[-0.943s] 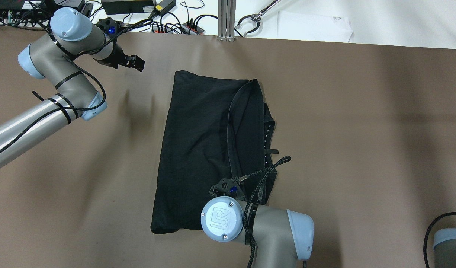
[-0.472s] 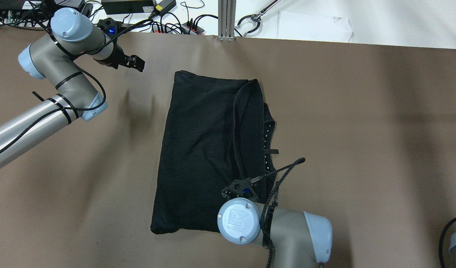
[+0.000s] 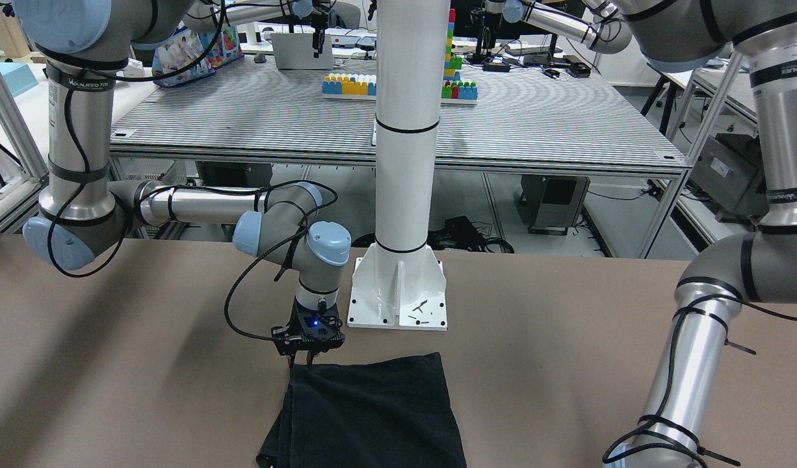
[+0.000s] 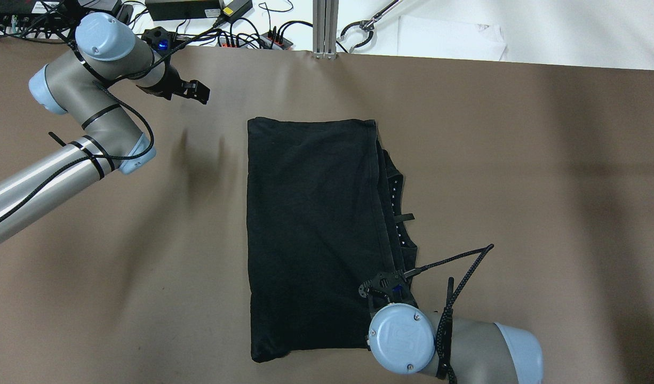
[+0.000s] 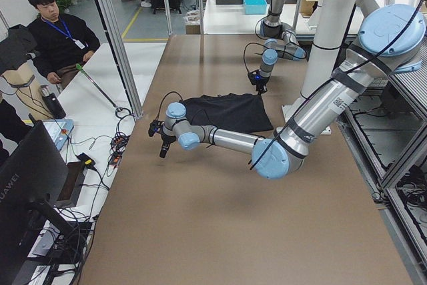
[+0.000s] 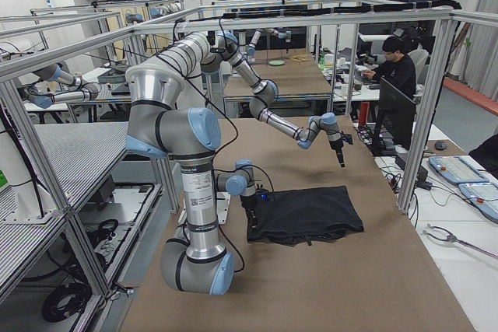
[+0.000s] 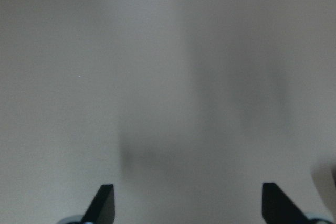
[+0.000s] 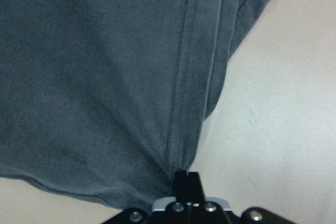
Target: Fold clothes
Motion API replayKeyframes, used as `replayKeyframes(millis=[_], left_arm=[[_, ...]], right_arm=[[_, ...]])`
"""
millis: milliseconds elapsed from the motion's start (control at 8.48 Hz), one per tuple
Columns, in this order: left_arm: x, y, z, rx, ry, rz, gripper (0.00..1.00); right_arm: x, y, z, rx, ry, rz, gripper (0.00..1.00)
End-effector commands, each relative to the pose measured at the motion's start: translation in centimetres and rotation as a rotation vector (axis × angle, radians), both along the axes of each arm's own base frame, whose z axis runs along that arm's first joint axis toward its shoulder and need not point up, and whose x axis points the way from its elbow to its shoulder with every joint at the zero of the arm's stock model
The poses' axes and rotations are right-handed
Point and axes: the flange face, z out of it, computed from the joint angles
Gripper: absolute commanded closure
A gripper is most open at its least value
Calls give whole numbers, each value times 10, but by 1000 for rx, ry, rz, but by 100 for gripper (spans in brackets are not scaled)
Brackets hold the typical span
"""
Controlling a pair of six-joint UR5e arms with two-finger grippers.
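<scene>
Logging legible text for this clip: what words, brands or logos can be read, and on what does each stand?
"WANJEEO": black band on the right arm; smaller marks after it are unreadable.
"HUAWEI": back of the monitor.
"UR" logo: the right arm's wrist cap.
Sticker on the left arm: too small to read.
Clothes: no text seen.

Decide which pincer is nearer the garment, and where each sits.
Right. The right pincer is opening at the garment's hemmed edge near the robot; the left pincer hangs open over bare table beyond its far left corner.
</scene>
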Motion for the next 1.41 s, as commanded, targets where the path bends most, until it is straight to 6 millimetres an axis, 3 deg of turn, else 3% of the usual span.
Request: replayKeyframes(millis=[0, 118, 354, 472, 707, 943, 1061, 1297], left_arm=[[0, 0, -6, 3, 8, -2, 0], [-2, 3, -16, 6, 27, -7, 0], [-7, 13, -24, -63, 96, -76, 0], [-8, 35, -22, -85, 133, -96, 0], [-10, 101, -30, -172, 256, -148, 0], [-10, 184, -55, -290, 405, -187, 0], [-7, 236, -53, -356, 449, -205, 0], [23, 339, -60, -439, 512, -227, 0]], right_arm=[[18, -43, -23, 26, -130, 86, 6], [30, -63, -31, -6, -200, 192, 7], [42, -77, -51, -128, -396, 410, 7], [52, -87, -62, -186, -499, 505, 7], [67, -103, -71, -264, -600, 632, 7], [75, -112, -74, -309, -645, 709, 7], [75, -115, -69, -293, -643, 753, 6], [74, -116, -69, -287, -643, 758, 6]])
